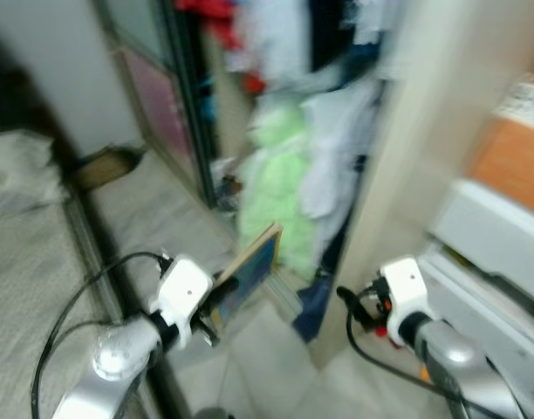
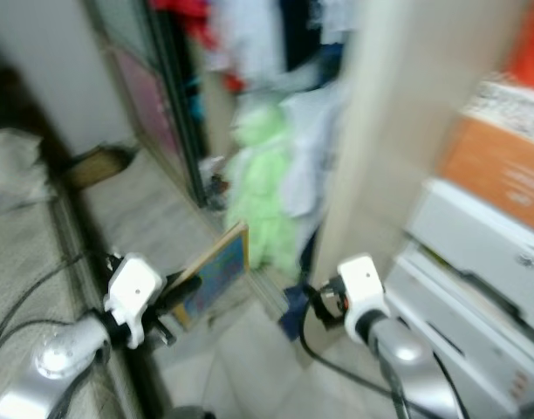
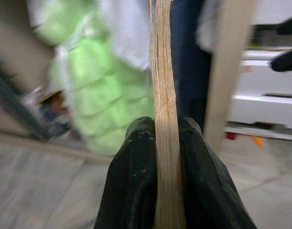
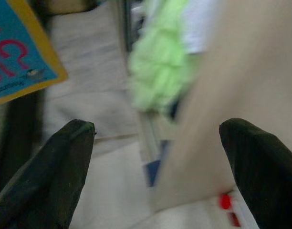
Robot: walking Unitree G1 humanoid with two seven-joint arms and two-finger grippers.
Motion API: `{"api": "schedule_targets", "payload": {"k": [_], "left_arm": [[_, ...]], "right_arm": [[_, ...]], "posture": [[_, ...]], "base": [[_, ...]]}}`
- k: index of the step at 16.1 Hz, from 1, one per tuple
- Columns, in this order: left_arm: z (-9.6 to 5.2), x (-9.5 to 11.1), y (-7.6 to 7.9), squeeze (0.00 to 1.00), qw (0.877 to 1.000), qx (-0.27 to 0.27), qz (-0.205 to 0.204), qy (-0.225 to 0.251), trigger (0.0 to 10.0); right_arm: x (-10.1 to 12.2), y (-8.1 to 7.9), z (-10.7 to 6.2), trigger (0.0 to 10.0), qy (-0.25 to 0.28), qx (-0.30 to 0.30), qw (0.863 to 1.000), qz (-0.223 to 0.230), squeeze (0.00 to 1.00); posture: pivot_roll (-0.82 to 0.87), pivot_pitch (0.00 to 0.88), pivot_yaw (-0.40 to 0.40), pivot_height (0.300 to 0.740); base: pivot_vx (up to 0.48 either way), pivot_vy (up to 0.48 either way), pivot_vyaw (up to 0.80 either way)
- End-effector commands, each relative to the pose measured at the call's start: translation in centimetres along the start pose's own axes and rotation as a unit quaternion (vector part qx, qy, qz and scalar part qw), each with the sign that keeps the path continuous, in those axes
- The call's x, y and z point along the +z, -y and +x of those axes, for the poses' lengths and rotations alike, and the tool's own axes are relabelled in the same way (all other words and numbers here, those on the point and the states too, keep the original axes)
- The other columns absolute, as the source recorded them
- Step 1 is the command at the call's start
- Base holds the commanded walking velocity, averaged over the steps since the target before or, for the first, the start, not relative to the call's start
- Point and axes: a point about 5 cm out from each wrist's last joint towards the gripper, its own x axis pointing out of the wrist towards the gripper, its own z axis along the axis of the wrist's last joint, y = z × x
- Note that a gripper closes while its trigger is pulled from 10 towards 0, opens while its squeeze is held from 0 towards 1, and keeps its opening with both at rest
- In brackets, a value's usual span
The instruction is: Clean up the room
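Between the bed's edge and the open closet, the left gripper (image 3: 167, 143) is clamped tight on a thin flat board (image 1: 249, 272), its two black fingers (image 3: 136, 181) pressed against either face so the pale wooden edge runs straight out between them. From the head views the board is tilted, its blue printed face (image 4: 17, 52) with a yellow border and red lettering turned toward the right arm. It is held in the air above the tiled floor (image 1: 276, 358), just in front of a green plush garment (image 1: 276, 183) hanging among white and dark clothes. Well apart, the right gripper (image 4: 158, 167) hangs wide open and empty beside a pale wall panel (image 2: 398, 113), with white drawers (image 1: 503, 253) to its right
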Motion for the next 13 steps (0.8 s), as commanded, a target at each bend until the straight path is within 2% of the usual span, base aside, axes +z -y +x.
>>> {"api": "schedule_targets", "payload": {"k": [1,2,5,12,13], "left_arm": [[0.2,0.8,0.0,0.0,1.0,-0.006,0.006,0.02,10.0],[0.2,0.8,0.1,0.0,1.0,-0.007,0.006,0.02,10.0],[0.3,0.8,0.0,0.0,1.0,-0.004,0.007,0.021,10.0],[0.4,0.7,-0.3,0.0,1.0,0.021,-0.002,0.022,10.0],[0.5,0.8,-0.3,0.0,0.999,0.025,-0.004,0.023,10.0]], "right_arm": [[0.3,0.0,-0.2,10.0,-0.005,0.025,1.0,0.002,0.0],[0.1,-0.3,-0.3,10.0,-0.02,0.055,0.998,0.015,0.0],[0.3,-1.4,-0.2,10.0,-0.023,0.103,0.994,0.003,0.0],[1.4,-0.7,1.0,10.0,0.009,0.055,0.998,0.001,0.0],[2.1,-0.8,1.2,10.0,0.037,0.05,0.998,0.005,0.0]], "posture": [[-0.05,0.009,0.005,0.74],[-0.05,0.009,0.006,0.74],[-0.04,0.009,0.005,0.74],[-0.04,0.009,0.007,0.74],[-0.04,0.011,0.006,0.74]], "base": [[0.0,0.0,0.8],[0.0,0.0,0.8],[0.0,0.0,0.8],[0.0,0.0,0.8],[0.0,0.0,0.8]]}}
